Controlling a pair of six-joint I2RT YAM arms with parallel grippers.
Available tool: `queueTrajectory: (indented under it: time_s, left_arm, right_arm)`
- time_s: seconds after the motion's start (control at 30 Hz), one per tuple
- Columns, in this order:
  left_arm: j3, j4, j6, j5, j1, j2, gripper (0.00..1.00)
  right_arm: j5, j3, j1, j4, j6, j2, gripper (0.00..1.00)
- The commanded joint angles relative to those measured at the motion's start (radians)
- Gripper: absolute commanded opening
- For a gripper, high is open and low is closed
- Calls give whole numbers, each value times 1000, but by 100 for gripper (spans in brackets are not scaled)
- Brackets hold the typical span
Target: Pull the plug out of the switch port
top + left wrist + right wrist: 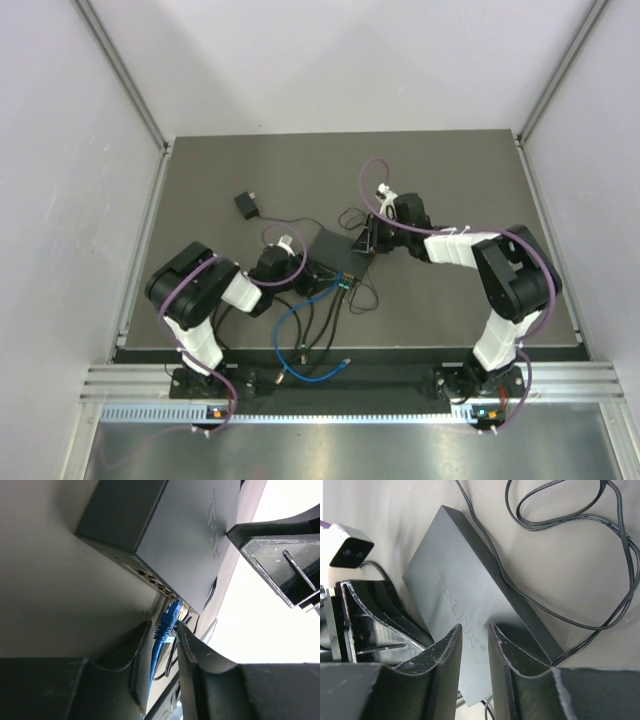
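The flat black switch box (330,255) lies mid-table. A blue plug (172,616) sits in a switch port (176,605) in the box's near edge, and its blue cable (290,335) runs toward the arms. My left gripper (164,625) straddles the plug's boot and cable. The cable lies against the left finger (142,650), and a thin gap shows at the other finger. My right gripper (475,627) stands tip-down on the box's top (455,580), its jaws a narrow slot apart with nothing between them. From above, the left gripper (318,275) and right gripper (362,243) flank the box.
A small black adapter block (246,204) lies at the back left, its thin black cord (570,520) looping behind the box. More black cables (325,320) leave the box's near edge. The right gripper's fingers (280,565) show close above the box in the left wrist view.
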Motion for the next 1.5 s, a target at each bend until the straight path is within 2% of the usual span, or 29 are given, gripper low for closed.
queueTrajectory:
  time_s: [0.0,0.37,0.7,0.83,0.9,1.0,1.27,1.37,1.47]
  left_arm:
    - [-5,37,-42,-59,-14,-15,31]
    - [-1,102,-151,-158,-56,0,36]
    - [-7,152,-202,-196,-86,57,34]
    - [-5,118,-194,-222,-91,40,31]
    - [13,41,-180,-228,-91,22,21]
    - [19,-11,-165,-234,-93,-1,18]
    - [-2,-46,-137,-231,-91,-32,19]
    - [2,-68,-104,-221,-91,-47,24]
    - [21,-62,-71,-204,-91,-51,31]
  right_arm:
    - [31,31,14,-9,6,33,28]
    - [69,54,25,-65,21,90,24]
    - [69,74,25,-86,25,115,24]
    - [66,86,25,-97,22,125,23]
    - [69,94,28,-112,16,128,23]
    - [82,119,37,-137,-13,119,23]
    - [146,301,41,-279,-123,52,32]
    - [169,370,25,-341,-159,94,34]
    - [116,390,8,-354,-142,148,35]
